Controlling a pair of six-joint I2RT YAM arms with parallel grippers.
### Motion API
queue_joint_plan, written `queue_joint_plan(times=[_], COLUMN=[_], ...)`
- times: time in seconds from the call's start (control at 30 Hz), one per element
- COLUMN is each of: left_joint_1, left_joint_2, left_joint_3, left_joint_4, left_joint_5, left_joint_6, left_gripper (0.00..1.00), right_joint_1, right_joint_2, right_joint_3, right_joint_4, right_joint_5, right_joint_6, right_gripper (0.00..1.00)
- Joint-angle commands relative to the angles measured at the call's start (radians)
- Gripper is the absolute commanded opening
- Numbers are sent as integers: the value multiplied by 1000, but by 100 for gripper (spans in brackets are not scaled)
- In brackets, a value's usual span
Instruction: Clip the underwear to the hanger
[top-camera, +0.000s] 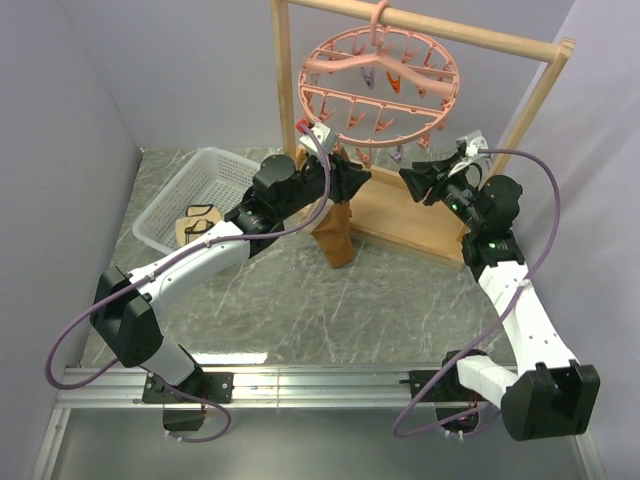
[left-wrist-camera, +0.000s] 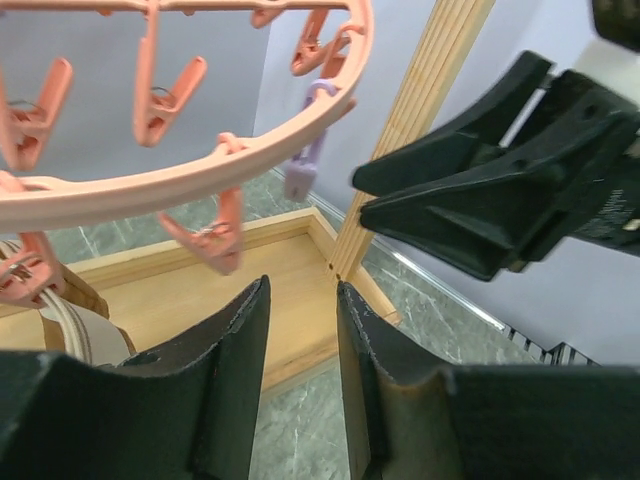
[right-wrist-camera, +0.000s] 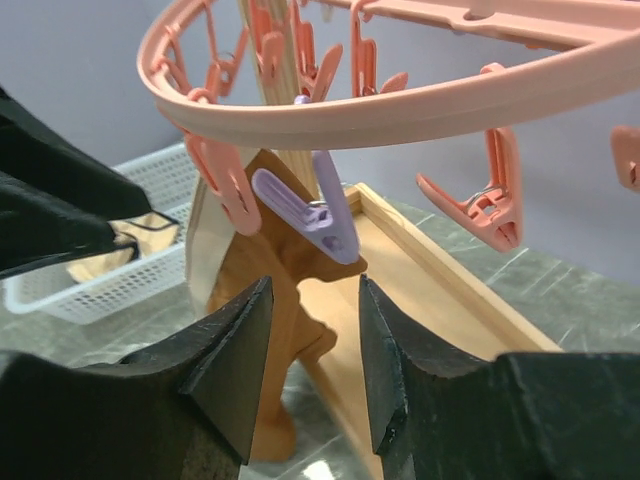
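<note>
The salmon-pink round hanger (top-camera: 380, 80) hangs by its hook from the wooden rail. The brown underwear (top-camera: 335, 232) hangs down from a pink clip at the ring's near-left edge, its lower end on the table. In the right wrist view the underwear (right-wrist-camera: 270, 300) dangles under a pink clip (right-wrist-camera: 222, 178), with the tan waistband (right-wrist-camera: 205, 240) on the left and a purple clip (right-wrist-camera: 312, 212) beside it. My left gripper (top-camera: 362, 178) is open and empty beside the cloth; its jaws (left-wrist-camera: 302, 285) stand apart. My right gripper (top-camera: 408, 180) faces it, open and empty (right-wrist-camera: 315, 285).
A wooden rack frame with a tray-like base (top-camera: 405, 215) stands under the hanger, with an upright post (left-wrist-camera: 420, 110) close by. A white basket (top-camera: 170, 205) at the left holds a beige garment with dark trim (top-camera: 200, 222). Grey walls close both sides.
</note>
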Motion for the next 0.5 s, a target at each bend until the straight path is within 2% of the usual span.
queue_joint_plan(times=[0.0,0.1,0.47], left_joint_1=[-5,-5,-4], left_joint_2=[-6,-10,-12], left_joint_3=[47,45,85], left_joint_4=[63,57,-30], left_joint_5=[-7,-4,-30], left_joint_6=[-27,-26,-69], left_gripper=[38,38,41], right_joint_1=[28,44,104], right_joint_2=[53,97,194], right_joint_3=[26,31,67], right_joint_4=[118,162,271], right_joint_5=[-12,-18,-25], right_joint_6=[-97,-119,-173], right_gripper=[48,51,52])
